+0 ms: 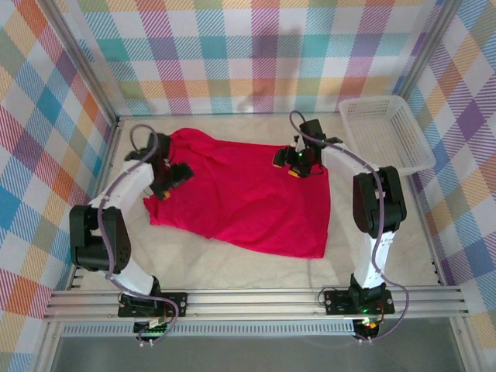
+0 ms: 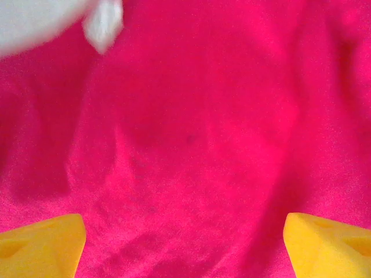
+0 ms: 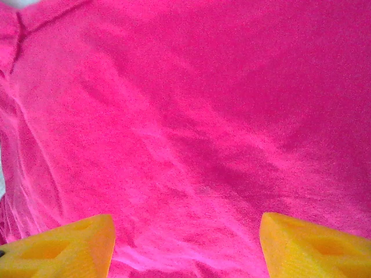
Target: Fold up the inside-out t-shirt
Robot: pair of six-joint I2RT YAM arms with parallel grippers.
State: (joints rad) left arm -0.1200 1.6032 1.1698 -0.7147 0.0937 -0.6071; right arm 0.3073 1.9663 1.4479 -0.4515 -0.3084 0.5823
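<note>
left gripper (image 1: 172,177): yours hangs over the left side of the t-shirt (image 1: 248,194), yellow fingers (image 2: 40,246) spread wide, nothing pinched, red cloth right under them
tag (image 2: 103,23): small, white, blurred, at the top of the left wrist view; probably a seam or collar label, can't tell which
t-shirt: lies opened out on the table (image 1: 232,260) between your two arms, wrinkly, no fold made yet by my read; flat like this so you can lift two points together
right gripper (image 1: 298,163): over the far right part of the t-shirt, fingers (image 3: 313,246) apart, holding nothing
basket (image 1: 384,132): white, right of the t-shirt, not touching it; no use for it now
next, my guess: pinch an edge with each gripper, not mid-cloth, or the t-shirt will bunch
</note>
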